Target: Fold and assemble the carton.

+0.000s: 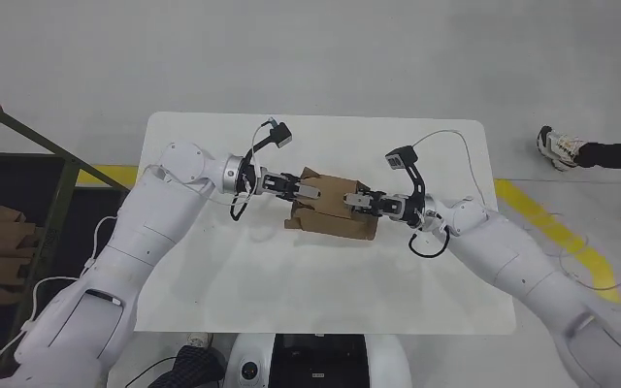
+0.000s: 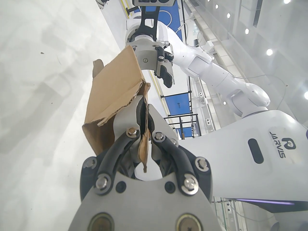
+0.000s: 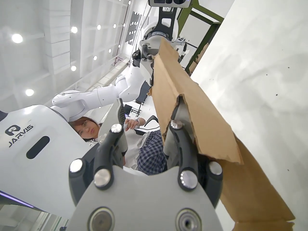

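Currently your left gripper (image 2: pixel 143 108) is pinched tight on a ragged flap edge of the carton (image 2: pixel 113 92), while your right gripper (image 3: pixel 149 114) stands spread, one finger tucked against the opposite flap. The carton sits between them at the middle of the table (image 1: pixel 291 281), partly opened and skewed. I judge most folding is not yet done. Its brown faces look plain, with no legible print.

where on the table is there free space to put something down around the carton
Bare table lies between the carton and the near edge, and again between the carton and the far edge. The middle band is crowded: the left gripper pinches one carton flap, and the right gripper sits open at the other end.
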Controlling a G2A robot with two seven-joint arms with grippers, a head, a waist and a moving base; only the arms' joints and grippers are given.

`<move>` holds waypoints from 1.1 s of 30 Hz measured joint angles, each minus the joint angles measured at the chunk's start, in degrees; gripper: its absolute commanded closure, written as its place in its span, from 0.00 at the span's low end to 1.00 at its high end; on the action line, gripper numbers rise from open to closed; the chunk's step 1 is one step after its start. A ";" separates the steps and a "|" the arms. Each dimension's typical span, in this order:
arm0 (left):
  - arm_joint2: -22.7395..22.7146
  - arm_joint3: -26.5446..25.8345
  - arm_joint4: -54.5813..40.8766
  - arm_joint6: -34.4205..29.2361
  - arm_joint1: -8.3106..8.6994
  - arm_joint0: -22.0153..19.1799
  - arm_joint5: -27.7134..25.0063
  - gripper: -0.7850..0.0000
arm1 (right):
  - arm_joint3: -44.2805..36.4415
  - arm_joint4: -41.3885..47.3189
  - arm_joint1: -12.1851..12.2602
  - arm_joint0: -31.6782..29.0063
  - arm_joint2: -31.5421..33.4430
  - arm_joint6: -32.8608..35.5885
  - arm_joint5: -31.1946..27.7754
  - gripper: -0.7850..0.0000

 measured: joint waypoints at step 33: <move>-3.08 -1.95 -2.80 -1.07 0.45 1.46 0.46 0.00 | 3.35 -1.56 -1.92 -0.53 2.12 2.32 2.33 1.00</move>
